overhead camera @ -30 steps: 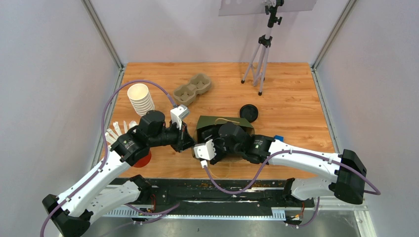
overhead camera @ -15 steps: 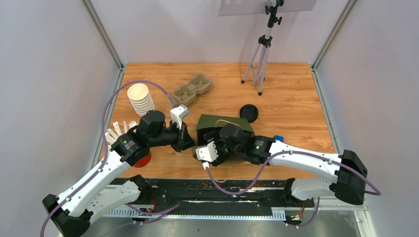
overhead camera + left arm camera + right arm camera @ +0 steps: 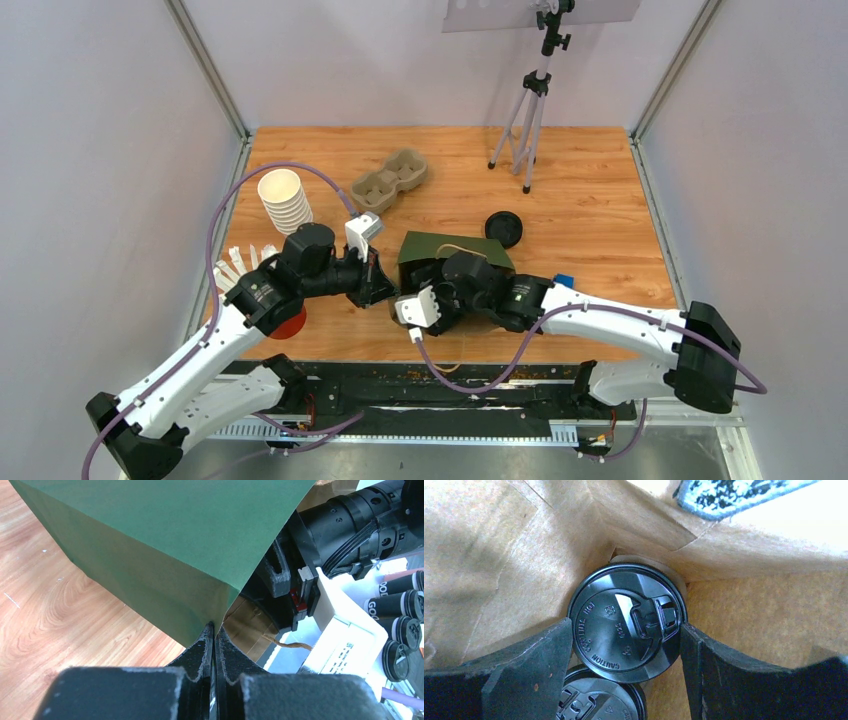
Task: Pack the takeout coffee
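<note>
Pinches rim of dark green paper bag [image 3: 175, 540], mid-table near side, with left gripper [image 3: 214, 627] closed on it, keeping mouth open. Clamps round black-lidded paper cup [image 3: 624, 615] in right gripper [image 3: 625, 625] inside bag, just beside second lidded cup [image 3: 599, 702].

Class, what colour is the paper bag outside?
Dark green boxy paper bag; left wrist view shows best.

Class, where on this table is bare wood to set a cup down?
Bare: the right side, between lid, tripod and table edge; also between carrier and tripod. Crowded: left, around cup stack and sticks; centre front, around the bag with the lidded cups inside.
</note>
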Controlling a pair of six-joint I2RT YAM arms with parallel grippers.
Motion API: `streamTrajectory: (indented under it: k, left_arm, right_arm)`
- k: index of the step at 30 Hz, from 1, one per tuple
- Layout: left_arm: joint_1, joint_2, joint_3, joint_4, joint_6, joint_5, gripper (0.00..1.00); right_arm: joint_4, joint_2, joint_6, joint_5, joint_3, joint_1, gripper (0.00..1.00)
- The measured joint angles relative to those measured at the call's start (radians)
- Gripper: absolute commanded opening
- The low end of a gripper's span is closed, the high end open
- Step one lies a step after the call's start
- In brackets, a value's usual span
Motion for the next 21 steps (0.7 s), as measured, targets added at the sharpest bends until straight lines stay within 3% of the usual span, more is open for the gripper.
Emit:
streamTrajectory:
  k: [21]
  left_arm:
    - [0.000, 0.023, 0.006, 0.007, -0.024, 0.000, 0.05]
  right_arm:
    - [0.064, 0.053, -0.019, 0.028, 0.000, -0.008, 0.71]
